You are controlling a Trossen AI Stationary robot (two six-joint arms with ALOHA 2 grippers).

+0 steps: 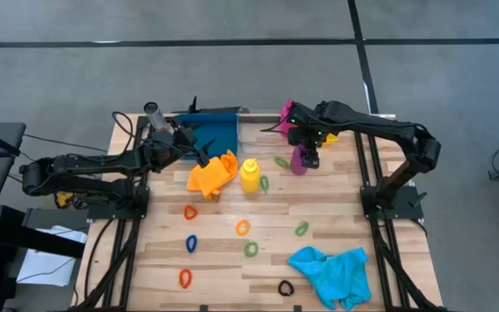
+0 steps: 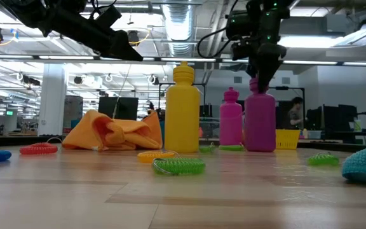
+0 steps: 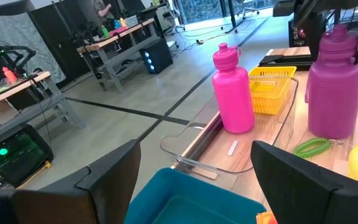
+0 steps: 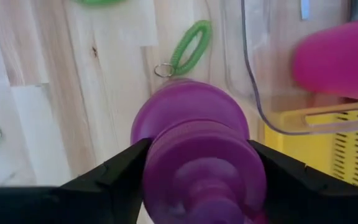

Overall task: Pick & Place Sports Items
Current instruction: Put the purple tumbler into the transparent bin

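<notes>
High view. The right gripper stands directly over the purple bottle, at about 1 o'clock from the table centre. The magenta bottle stands at 12 o'clock from it, beside the small yellow bin. The yellow bottle stands upright near the centre, with the orange cloth touching or just beside it at 9 o'clock. The left gripper hovers over the blue tray, at 11 o'clock from the orange cloth. The cyan cloth lies at 5 o'clock. Coloured rings are scattered across the near half, among them an orange ring and a blue ring.

Low view. The right gripper reaches down onto the cap of the purple bottle, which rests on the table. The magenta bottle shows just beside it, farther back. A green ring lies in front of the yellow bottle.

Left wrist view. The left gripper has its fingers spread wide with nothing between them, above the blue tray.

Right wrist view. The right gripper is closing on the neck of the purple bottle, one finger on each side. A green ring lies on the wood beyond.
</notes>
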